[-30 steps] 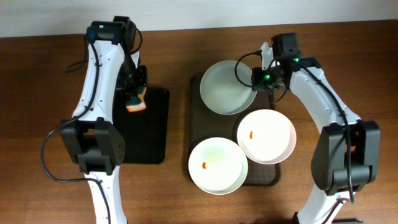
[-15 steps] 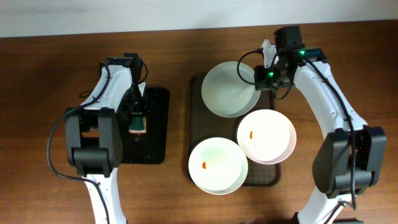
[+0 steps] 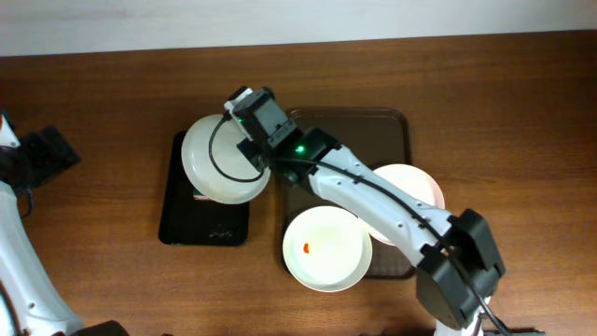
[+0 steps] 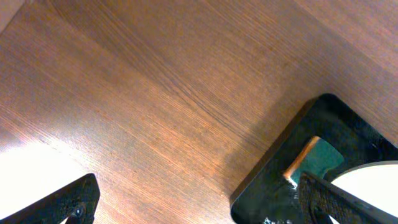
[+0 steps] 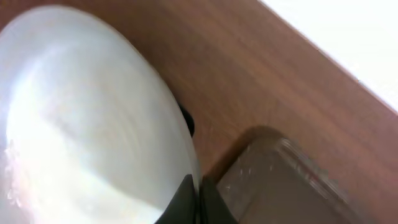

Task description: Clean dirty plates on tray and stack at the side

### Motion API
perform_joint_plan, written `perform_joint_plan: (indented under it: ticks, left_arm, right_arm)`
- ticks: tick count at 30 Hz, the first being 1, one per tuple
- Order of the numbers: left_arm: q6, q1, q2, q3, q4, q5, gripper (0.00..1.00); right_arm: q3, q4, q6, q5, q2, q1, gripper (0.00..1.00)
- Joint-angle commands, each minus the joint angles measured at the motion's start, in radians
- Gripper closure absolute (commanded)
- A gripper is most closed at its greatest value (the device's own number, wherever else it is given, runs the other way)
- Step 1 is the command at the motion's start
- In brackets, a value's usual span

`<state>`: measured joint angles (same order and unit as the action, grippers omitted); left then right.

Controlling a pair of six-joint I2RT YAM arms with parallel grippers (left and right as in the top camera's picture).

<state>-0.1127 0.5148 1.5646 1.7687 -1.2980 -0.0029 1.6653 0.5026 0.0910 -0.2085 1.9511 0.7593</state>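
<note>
My right gripper (image 3: 254, 142) is shut on the right rim of a white plate (image 3: 222, 161) and holds it over the small black tray (image 3: 207, 222). In the right wrist view its fingertips (image 5: 200, 198) pinch the rim of that plate (image 5: 81, 124). Two more plates lie on the dark brown tray (image 3: 387, 126): the front one (image 3: 326, 247) has an orange smear, and the right one (image 3: 415, 187) is partly hidden by my arm. My left gripper (image 4: 199, 208) stands open over bare table at the far left (image 3: 56, 149).
A green and orange sponge (image 4: 311, 158) lies on the black tray (image 4: 280, 186), partly under the held plate. Wooden tabletop (image 3: 103, 93) surrounds both trays. My right arm (image 3: 373, 196) crosses the brown tray diagonally.
My right arm carried the plate from the brown tray's back corner leftward over the black tray. My left gripper let go of the sponge, opened and drew back to the far left.
</note>
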Motion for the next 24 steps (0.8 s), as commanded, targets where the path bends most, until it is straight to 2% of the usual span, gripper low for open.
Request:
perform_joint_plan:
  ticks: [1,4,7,10,20,21,24]
  left_arm:
    - [-0.005,0.005,-0.01,-0.001,-0.001,0.007,0.0]
    - [-0.005,0.005,-0.01,-0.001,-0.001,0.007,0.0]
    - [-0.005,0.005,-0.01,-0.001,-0.001,0.007,0.0]
    - [-0.006,0.005,-0.01,-0.001,-0.001,0.007,0.0]
    - [-0.006,0.005,-0.01,-0.001,-0.001,0.007,0.0]
    - [-0.005,0.005,-0.01,-0.001,-0.001,0.007,0.0]
    - [-0.006,0.005,-0.01,-0.001,-0.001,0.007,0.0]
  right_arm:
    - [0.018,-0.1,0.291,-0.044,0.004,0.068,0.96]
    - [0.018,-0.12,0.421,-0.214,0.004,0.127,0.96]
    - [0.018,-0.153,0.433,-0.428,0.004,0.2,0.96]
    - [0.018,-0.274,0.434,-0.595,0.004,0.237,0.96]
    - [0.018,-0.296,0.507,-0.616,-0.003,0.257,0.96]
    - [0.018,-0.28,0.474,-0.613,-0.003,0.255,0.96]
    - [0.018,-0.113,0.247,-0.521,-0.008,0.192,0.96]
